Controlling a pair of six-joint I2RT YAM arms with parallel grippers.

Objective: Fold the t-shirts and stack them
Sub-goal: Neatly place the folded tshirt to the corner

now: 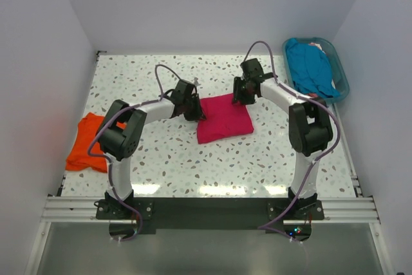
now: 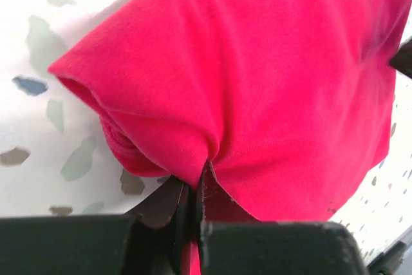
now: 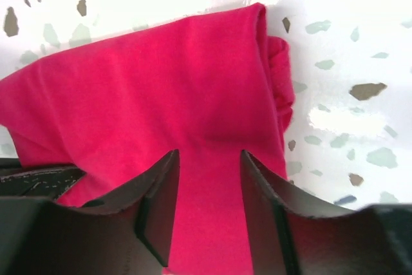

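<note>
1. While the folded pink t-shirt point(image 1: 224, 119) lies on the table point(image 1: 161, 156), the left gripper point(image 2: 195, 188) is clamped together on its left edge, bunching the cloth.
2. Right gripper point(image 3: 209, 172): jaws apart, over the pink t-shirt's far right corner.
3. Orange t-shirt point(image 1: 87, 143): folded flat, well left of the pink t-shirt.
4. Blue t-shirt point(image 1: 309, 69): well right of the pink t-shirt, inside a basket point(image 1: 344, 82).

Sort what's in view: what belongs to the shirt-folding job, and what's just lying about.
Job: pink t-shirt, folded, mid table; orange t-shirt, left edge; teal t-shirt, in the plastic basket.
Lying about: the plastic basket itself, far right corner.
</note>
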